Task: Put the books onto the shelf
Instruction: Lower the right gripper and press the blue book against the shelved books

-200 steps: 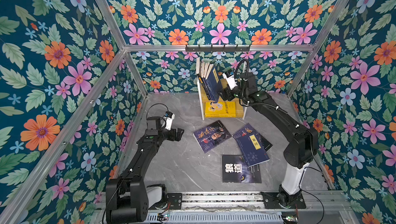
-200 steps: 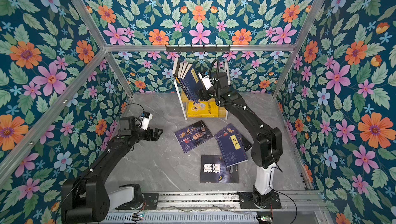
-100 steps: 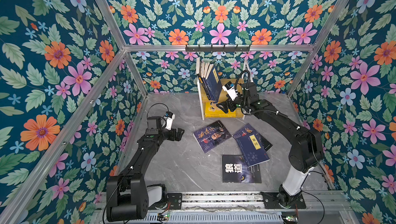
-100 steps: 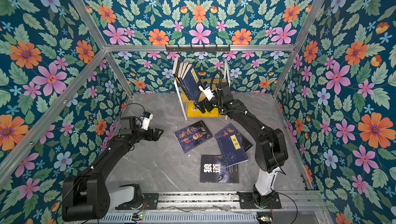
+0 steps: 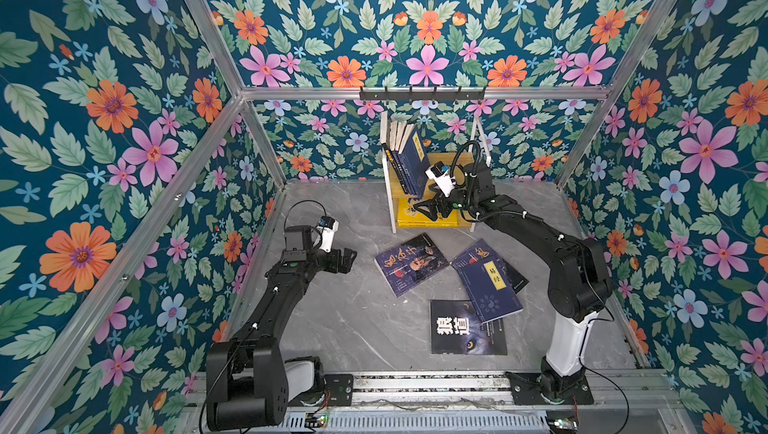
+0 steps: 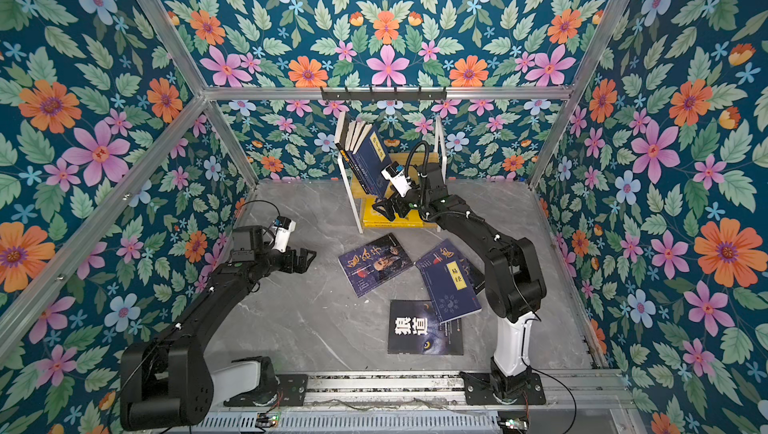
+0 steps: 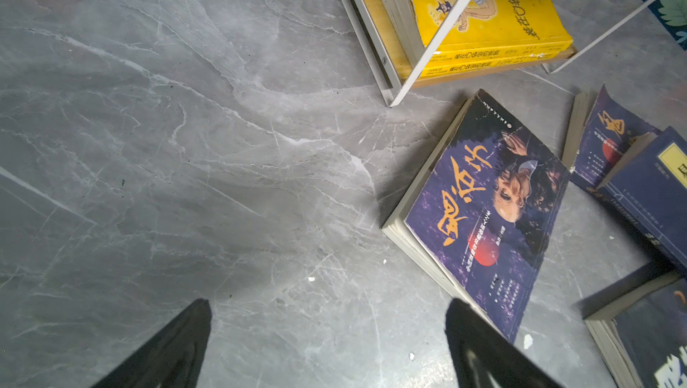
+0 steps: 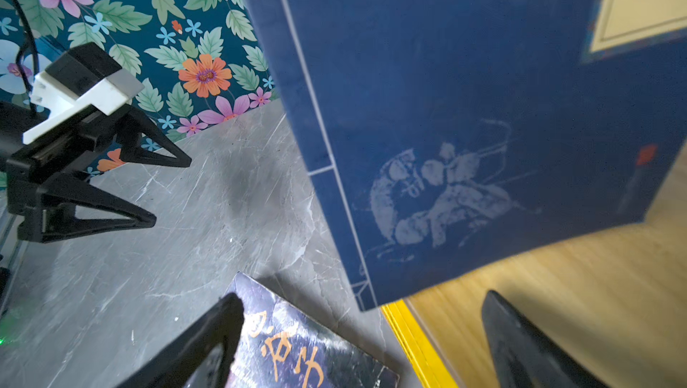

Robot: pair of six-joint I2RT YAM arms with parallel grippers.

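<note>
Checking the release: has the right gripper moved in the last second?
Yes. The right gripper came down the white-framed wooden shelf, from higher up to about the upper tier.

My top views look steeply down from high at the near edge, sharing the whole grey marbled tabletop [image 5: 332, 328]. Left wrist view faces it closely, right wrist view the white-framed wooden shelf [image 8: 557, 293]; both show the dark portrait-cover paperback [image 7: 483, 211].

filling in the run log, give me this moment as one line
left gripper open, empty | right gripper open at shelf | books on table
</note>
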